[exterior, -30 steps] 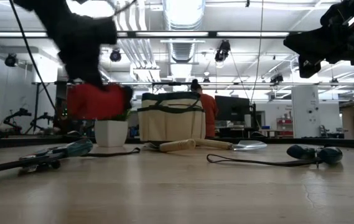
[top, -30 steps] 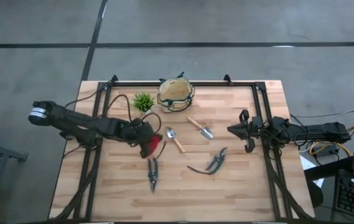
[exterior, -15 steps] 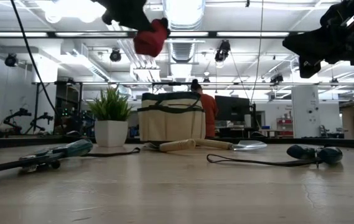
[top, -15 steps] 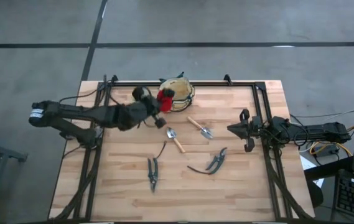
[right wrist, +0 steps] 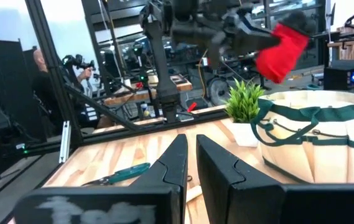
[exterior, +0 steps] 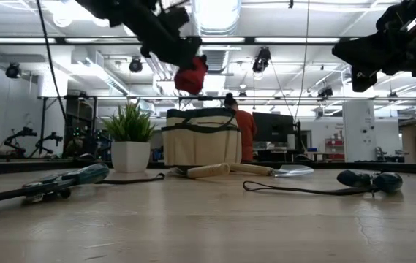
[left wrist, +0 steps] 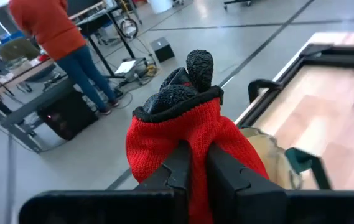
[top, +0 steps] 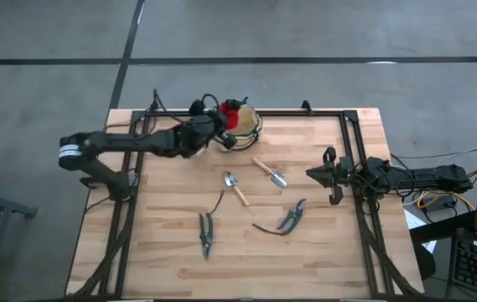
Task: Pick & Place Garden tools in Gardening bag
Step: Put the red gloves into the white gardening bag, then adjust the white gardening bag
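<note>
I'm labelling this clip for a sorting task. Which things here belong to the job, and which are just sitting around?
Part of the job:
- red glove, pinched in the left gripper above the gardening bag
- two trowels
- two pruning shears

Just lying about:
- potted plant
- right gripper, idle at the table's right side

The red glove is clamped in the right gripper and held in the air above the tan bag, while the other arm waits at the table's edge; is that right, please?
Nearly: the arm is wrong. The left gripper clamps the red glove in the air above the tan bag, as the high view shows. The right gripper is the one waiting at the table's edge, shut and empty.
</note>
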Controlling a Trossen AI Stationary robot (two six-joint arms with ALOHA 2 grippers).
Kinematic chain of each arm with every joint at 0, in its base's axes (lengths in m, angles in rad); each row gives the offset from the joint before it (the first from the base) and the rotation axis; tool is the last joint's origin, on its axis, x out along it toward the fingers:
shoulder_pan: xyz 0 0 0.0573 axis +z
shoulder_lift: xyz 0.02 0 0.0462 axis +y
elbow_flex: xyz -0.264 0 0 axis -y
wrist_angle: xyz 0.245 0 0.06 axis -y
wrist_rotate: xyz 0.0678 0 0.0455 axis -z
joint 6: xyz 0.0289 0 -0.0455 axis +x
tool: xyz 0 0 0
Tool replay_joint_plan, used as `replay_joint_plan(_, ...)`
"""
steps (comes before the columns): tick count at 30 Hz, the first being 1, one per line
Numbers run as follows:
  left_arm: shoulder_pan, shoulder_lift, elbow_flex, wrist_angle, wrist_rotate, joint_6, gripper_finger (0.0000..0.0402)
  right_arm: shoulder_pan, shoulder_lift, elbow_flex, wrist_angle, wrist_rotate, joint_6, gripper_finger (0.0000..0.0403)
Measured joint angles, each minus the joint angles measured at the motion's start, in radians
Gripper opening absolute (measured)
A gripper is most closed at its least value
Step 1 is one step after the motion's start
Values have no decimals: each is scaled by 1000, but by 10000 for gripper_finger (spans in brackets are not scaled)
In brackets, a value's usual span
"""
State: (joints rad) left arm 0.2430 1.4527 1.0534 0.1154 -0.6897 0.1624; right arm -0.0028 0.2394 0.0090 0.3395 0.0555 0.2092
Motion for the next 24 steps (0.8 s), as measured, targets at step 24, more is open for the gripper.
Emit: replay_joint_plan(24,77,205,220,-223,157,-124,134,0,1,0,-51,-3,53,29)
